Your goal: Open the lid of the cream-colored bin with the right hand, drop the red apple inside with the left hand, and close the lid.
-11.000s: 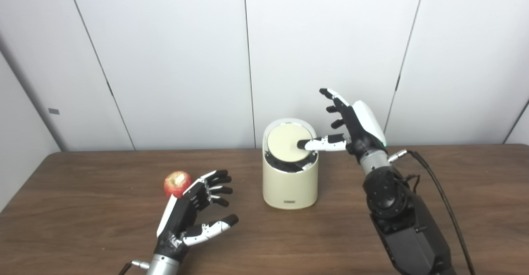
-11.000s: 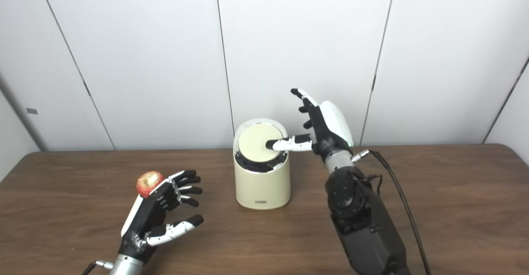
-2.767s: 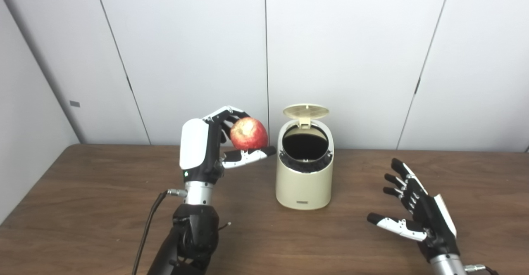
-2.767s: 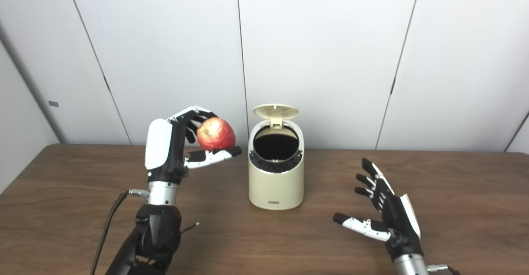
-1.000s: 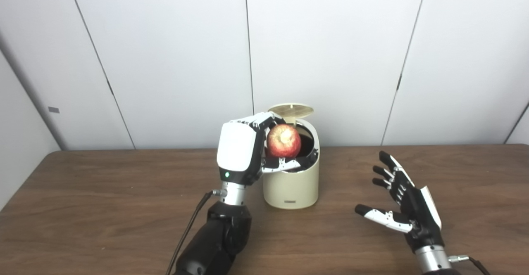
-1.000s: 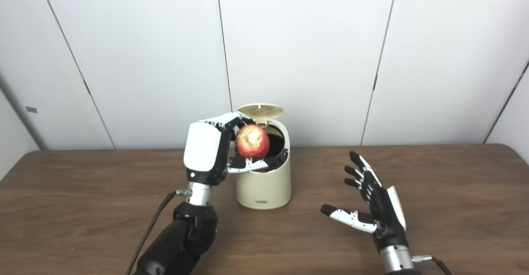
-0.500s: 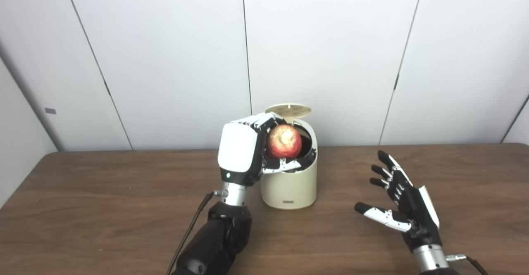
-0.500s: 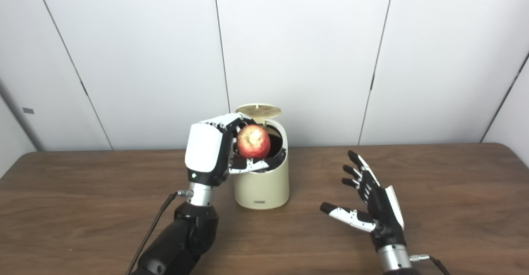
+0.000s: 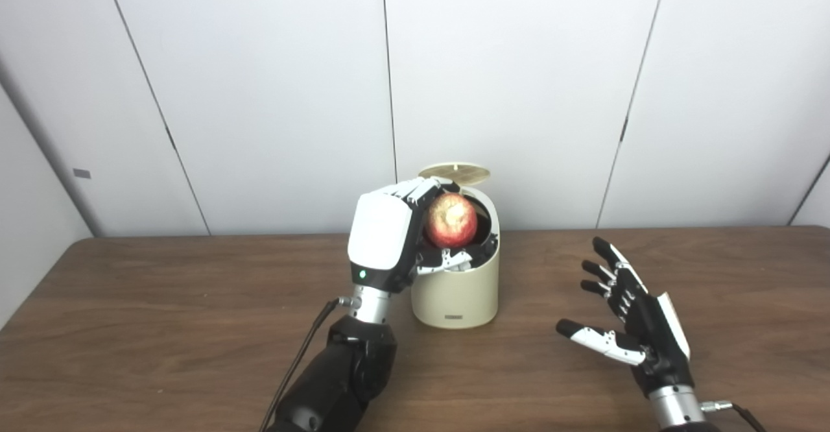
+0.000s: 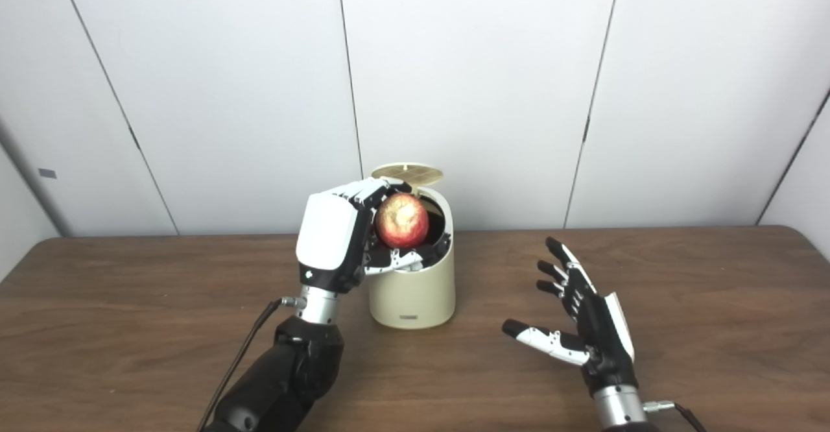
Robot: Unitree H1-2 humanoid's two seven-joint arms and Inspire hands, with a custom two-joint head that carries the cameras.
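We find the left hand [image 9: 389, 240] raised above the table, its white back plate toward the cameras and a small green light showing low on that plate; its fingers [image 9: 415, 190] curl over the top of the red apple [image 9: 450, 211] and its thumb sits under the fruit, so the hand is closed around the apple. The apple is held directly over the mouth of the cream-colored bin [image 9: 457, 292], partly in front of the dark opening, with its pale, rough patch facing us; we cannot tell whether it touches the rim. The bin's lid [image 9: 454, 172] stands open, hinged at the far side and tilted up and back behind the opening, with its ribbed underside visible in the right eye view. A small dark label sits low on the front of the bin, but its writing is too small for us to read. The bin stands upright on the brown wooden table [image 9: 162, 328], near the far edge, in front of plain white wall panels [image 9: 259, 95]. A black cable [image 9: 295, 370] runs beside the left forearm. The right hand [image 9: 632, 318] is well apart from the bin on the right side, low over the table, holding nothing, palm turned inward, with its fingers spread and its thumb pointing toward the bin.
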